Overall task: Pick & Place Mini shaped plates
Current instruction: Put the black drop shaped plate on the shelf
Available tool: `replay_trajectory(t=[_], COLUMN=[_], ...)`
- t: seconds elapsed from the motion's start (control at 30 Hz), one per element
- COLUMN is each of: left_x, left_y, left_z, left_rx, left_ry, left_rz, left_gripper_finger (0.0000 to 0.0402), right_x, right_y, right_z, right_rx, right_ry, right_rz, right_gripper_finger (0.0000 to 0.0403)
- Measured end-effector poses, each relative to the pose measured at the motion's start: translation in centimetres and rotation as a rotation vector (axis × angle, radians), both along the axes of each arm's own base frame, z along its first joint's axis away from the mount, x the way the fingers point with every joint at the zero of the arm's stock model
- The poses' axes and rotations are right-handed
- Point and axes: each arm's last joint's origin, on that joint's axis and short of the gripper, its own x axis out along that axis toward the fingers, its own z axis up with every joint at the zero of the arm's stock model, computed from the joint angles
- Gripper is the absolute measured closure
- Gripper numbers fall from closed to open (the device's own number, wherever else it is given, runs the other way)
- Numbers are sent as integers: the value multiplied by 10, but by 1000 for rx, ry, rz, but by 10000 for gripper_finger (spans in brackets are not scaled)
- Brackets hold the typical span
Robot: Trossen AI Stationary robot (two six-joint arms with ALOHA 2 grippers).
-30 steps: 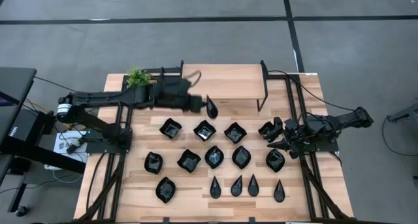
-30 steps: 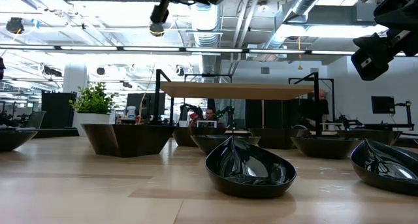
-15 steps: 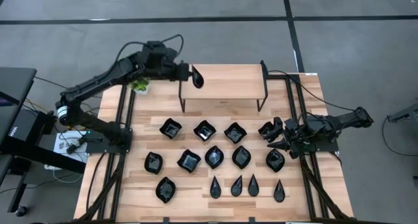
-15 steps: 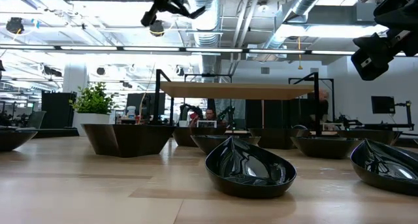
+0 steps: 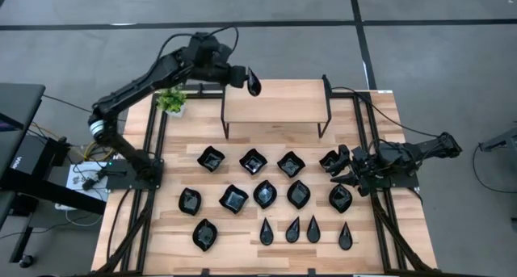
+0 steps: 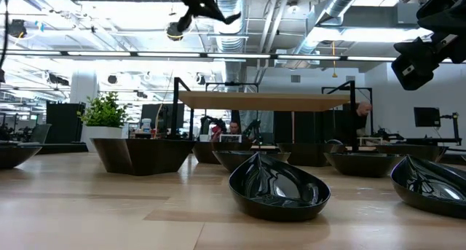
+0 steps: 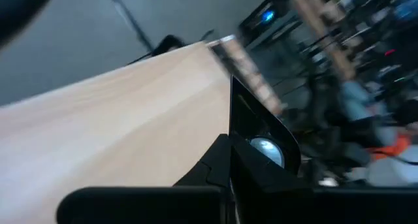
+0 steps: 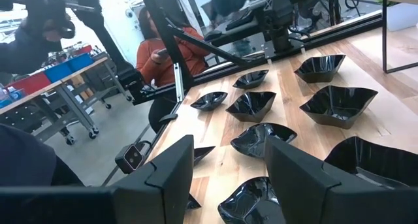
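Observation:
My left gripper (image 5: 241, 75) is shut on a narrow black teardrop plate (image 5: 254, 81), high above the far left corner of the raised wooden shelf (image 5: 275, 107). It also shows at the top of the low view (image 6: 207, 4). Several more glossy black plates (image 5: 264, 193), wavy squares, ovals and teardrops, rest in rows on the table in front of the shelf. My right gripper (image 5: 341, 169) is open and empty at the table's right side, well above the plates; its fingers (image 8: 170, 168) show spread apart in the right wrist view. My left gripper pinches the teardrop plate between its two fingers at the plate's near end (image 7: 243, 160). The fingers come roughly level from the table's left. The plate stands out past the fingertips, on edge, lifted clear of the shelf (image 7: 117, 139).
A small green potted plant (image 5: 171, 100) stands at the table's far left, beside the shelf's black metal legs (image 5: 224, 107). Black frame rails run along both table sides. People sit at desks in the room beyond the table (image 8: 171, 54).
My left gripper has risen with the teardrop plate from just in front of the shelf, moved toward the table's far edge, and now holds it above the shelf's far left corner. The plate stays clear in the hold.

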Motion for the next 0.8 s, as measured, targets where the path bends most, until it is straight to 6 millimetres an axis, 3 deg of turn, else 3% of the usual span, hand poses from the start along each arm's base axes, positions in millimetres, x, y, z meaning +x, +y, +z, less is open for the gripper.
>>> replay_trajectory(t=[0.23, 0.8], left_x=[1, 17], left_y=[36, 62], left_z=[-17, -81], left_rx=[-54, -206], left_ry=[222, 503], left_rz=[21, -9], left_gripper_finger=[399, 399], right_x=[0, 0], right_y=[0, 0], right_z=[0, 0], right_rx=[0, 0], right_ry=[0, 0], right_rz=[0, 0], right_gripper_finger=[221, 221])
